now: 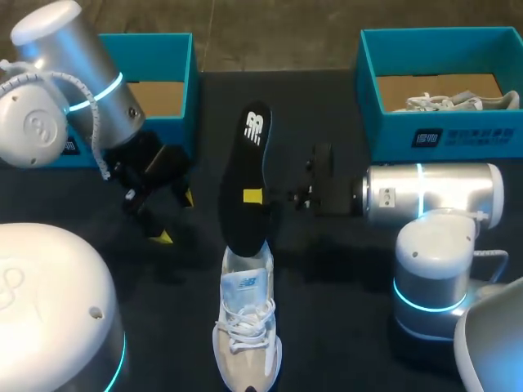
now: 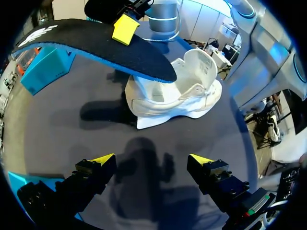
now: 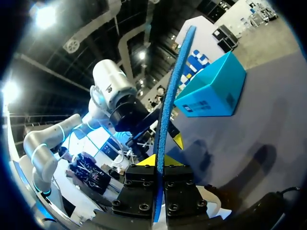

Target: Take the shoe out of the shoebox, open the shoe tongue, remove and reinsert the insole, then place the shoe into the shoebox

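Overhead, the right arm lies level from the desk's right edge, right gripper clamped on the black insole above the white shoe at the near edge's middle. Left wrist: left gripper tilts down, fingers apart, shoe ahead. Right wrist: insole stands edge-on between the pressed fingers.

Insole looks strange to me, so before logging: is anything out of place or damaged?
Only the insole: it is out of the shoe, held slanting in the right gripper, its lower end at the shoe's opening. No damage shows.
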